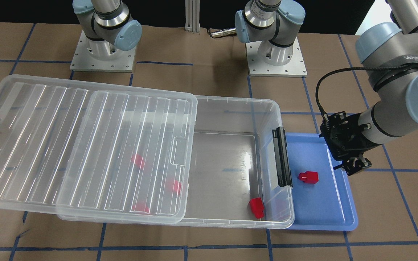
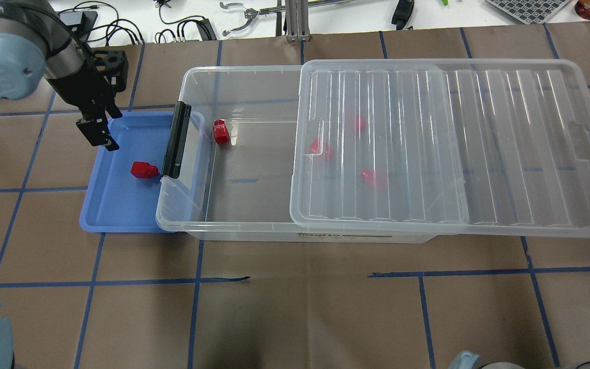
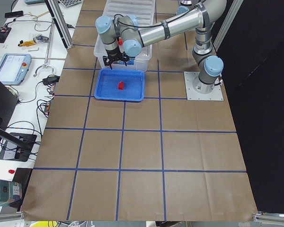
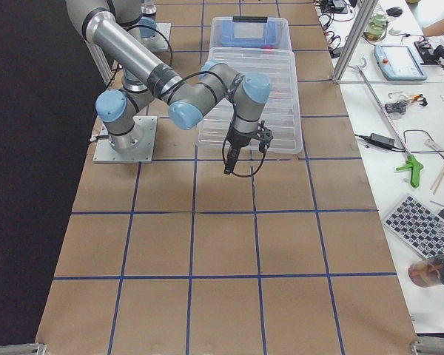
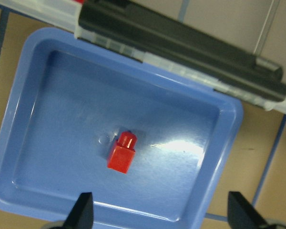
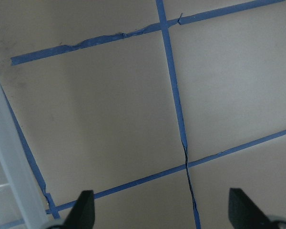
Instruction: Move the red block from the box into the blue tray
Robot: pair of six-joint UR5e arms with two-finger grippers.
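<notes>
A red block point(image 1: 308, 177) lies on its side in the blue tray point(image 1: 321, 204), also in the left wrist view point(image 5: 122, 152). My left gripper point(image 1: 354, 167) is open and empty, above the tray's edge farthest from the box, apart from that block. The clear box point(image 1: 230, 103) touches the tray with its black latch bar point(image 1: 281, 156). Its ribbed lid point(image 1: 85, 145) is slid aside and covers most of it. One red block point(image 1: 256, 207) lies in the uncovered corner; three more show dimly under the lid point(image 2: 372, 177). My right gripper point(image 6: 157, 214) is open and empty over bare table paper.
Brown paper with blue tape lines point(image 2: 300, 307) covers the table. Both arm bases point(image 1: 102, 54) stand at the table's robot side. The lid point(image 2: 556, 154) overhangs the box's end away from the tray. Benches with tools and cables point(image 2: 197, 20) lie beyond the table.
</notes>
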